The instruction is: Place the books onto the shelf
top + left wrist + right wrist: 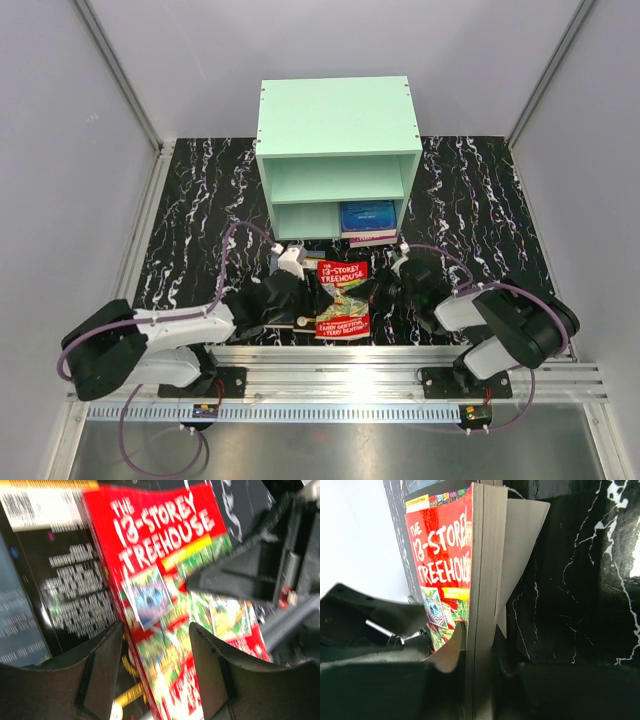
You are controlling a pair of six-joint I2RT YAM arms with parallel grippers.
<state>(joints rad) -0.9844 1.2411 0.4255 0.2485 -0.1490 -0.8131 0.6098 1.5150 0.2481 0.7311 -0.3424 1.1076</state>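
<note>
As the mint-green wooden two-compartment shelf (pixel 336 120) stands: blue book (pixel 368 214) atop purple one (pixel 368 237), lower compartment.
Red "13-Storey Treehouse" paperback (pixel 343 298): tipped up on black marbled table (pixel 200 220).
Right gripper (pixel 475 647): clamped on its page edge.
Left gripper (pixel 156 630): half-parted, straddling its spine.
Remaining: red one, black paperback (pixel 75 590) beside it.

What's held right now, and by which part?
Right pincer clamps the red book by its page edge; left pincer straddles the opposite edge, contact unclear.

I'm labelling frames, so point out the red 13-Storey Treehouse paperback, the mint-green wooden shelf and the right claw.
Red 13-Storey Treehouse paperback (pixel 343 298): top view, cover centre.
Mint-green wooden shelf (pixel 335 118): top view, top panel.
Right claw (pixel 478 656): right wrist view, between fingertips.
</note>
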